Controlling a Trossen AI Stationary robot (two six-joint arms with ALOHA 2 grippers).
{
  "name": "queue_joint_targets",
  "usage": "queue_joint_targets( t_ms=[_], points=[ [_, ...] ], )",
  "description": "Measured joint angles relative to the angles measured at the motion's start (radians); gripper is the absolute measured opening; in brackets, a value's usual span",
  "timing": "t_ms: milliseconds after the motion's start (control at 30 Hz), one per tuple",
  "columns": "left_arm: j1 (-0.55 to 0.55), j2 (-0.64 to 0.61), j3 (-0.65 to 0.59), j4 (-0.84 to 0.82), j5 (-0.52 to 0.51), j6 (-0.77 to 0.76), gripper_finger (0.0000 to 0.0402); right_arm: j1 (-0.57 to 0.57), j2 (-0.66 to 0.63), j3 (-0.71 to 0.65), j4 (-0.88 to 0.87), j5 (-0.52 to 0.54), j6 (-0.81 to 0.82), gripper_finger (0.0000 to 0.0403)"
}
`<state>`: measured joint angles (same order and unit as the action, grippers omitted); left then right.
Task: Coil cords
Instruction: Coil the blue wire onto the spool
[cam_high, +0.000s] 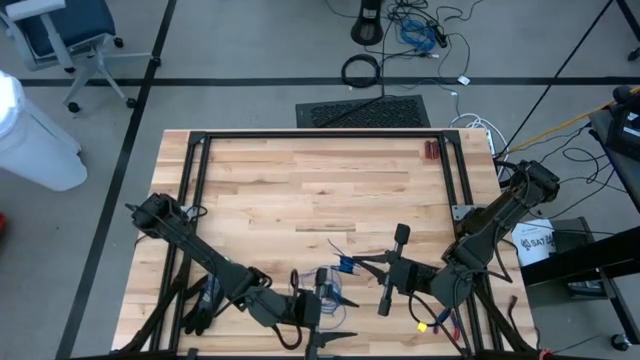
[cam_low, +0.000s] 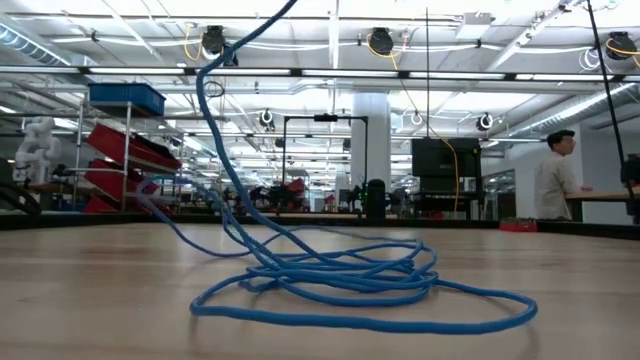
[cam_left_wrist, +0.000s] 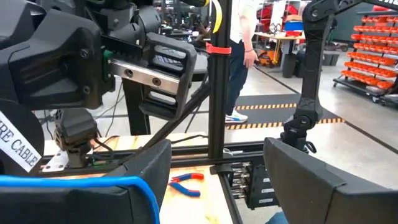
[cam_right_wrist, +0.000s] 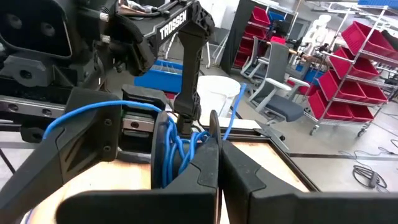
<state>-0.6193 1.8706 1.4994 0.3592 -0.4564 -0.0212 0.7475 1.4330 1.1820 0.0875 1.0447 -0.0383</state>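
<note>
Down at the near edge of the table (cam_high: 300, 180) the two arms meet almost nose to nose. The left gripper (cam_high: 318, 308) stands with its jaws spread wide, nothing between them; in its own wrist view the two dark fingers (cam_left_wrist: 298, 177) are well apart, and a strand of the blue cord (cam_left_wrist: 93, 182) runs along the edge of one finger rather than inside the gap. Just beside it, toward the right arm, the right gripper (cam_high: 362, 266) has its fingers (cam_right_wrist: 208, 162) pressed flat together, and several loops of the cord (cam_right_wrist: 174, 149) hang bunched right at their tips, though whether the strands are actually pinched I cannot tell.

The rest of the cord (cam_low: 350, 280) lies between and just ahead of the two grippers as a loose flat tangle on the wood, with one strand climbing steeply up out of the low view. From above it is a loose spread of thin loops.

Past the left gripper's fingers, a pair of red-handled pliers (cam_left_wrist: 185, 184) lies on the table top. Farther off, beyond the table, a person (cam_low: 552, 180) stands in the room.
</note>
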Motion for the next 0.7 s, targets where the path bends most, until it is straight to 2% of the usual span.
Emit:
queue_joint_targets(
  t_ms=[700],
  points=[
    [-0.015,-0.001,0.0,0.012,-0.016,0.0,0.0262,0.02,0.0,0.0,-0.002,0.005,-0.003,0.0]
  ],
)
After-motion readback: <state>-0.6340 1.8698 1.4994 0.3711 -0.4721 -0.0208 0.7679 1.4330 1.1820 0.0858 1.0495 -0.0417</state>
